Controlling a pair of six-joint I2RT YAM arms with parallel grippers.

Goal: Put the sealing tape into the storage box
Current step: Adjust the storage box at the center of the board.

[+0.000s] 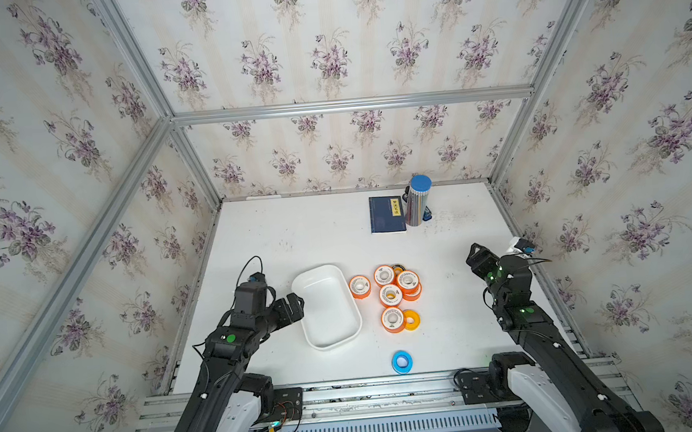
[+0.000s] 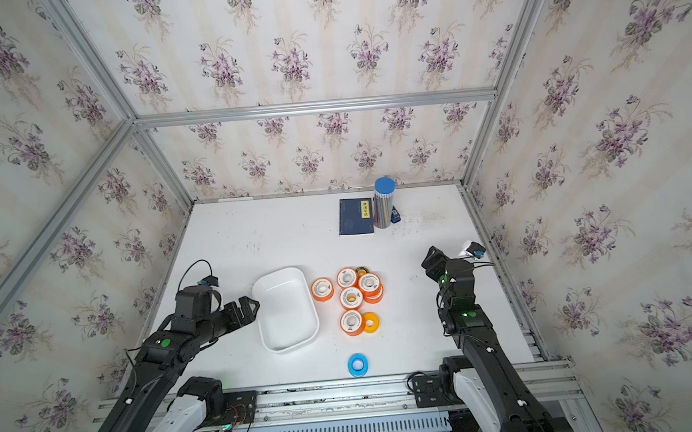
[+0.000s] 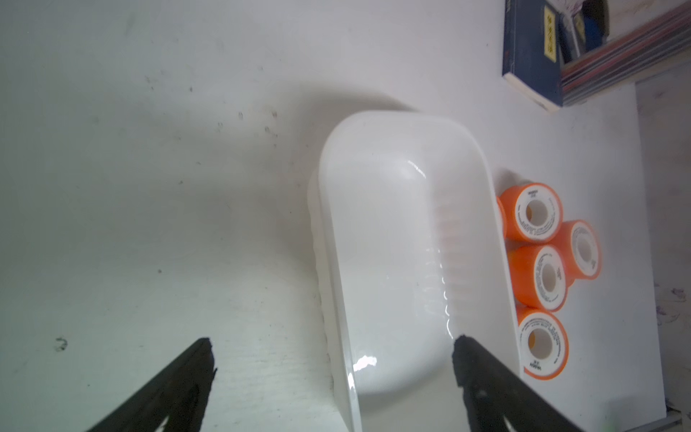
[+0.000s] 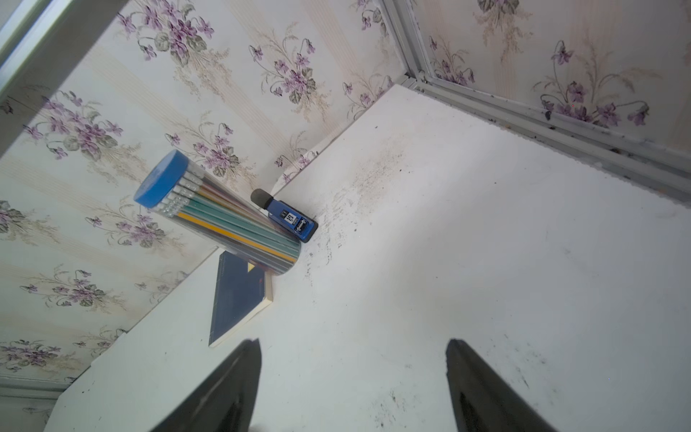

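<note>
Reaching in from the near-left corner, the left arm is bent at the elbow and holds the left tool (image 1: 297, 303) angled down, just beside the left rim of the shallow, glossy white plastic storage box with rounded corners (image 1: 308, 284). In the left wrist view its black fingers (image 3: 194, 370) stand wide apart with the box rim between them; nothing is gripped. The right arm rises along the right edge of the scuffed white bench (image 1: 279, 238). The right tool (image 1: 475, 254) points toward the far wall, jaws parted and holding nothing, well apart from the tape.

The sealing tape, small round orange spools with white printed faces and centre holes (image 1: 390, 295), lies clustered on the bench just right of the box, none inside it. One smooth yellow spool (image 1: 411, 320) touches an orange one. One blue spool (image 1: 401, 362) lies alone near the front edge. The face print is too small to read. A flat dark blue booklet (image 1: 386, 214) bears an illegible yellow label.
</note>
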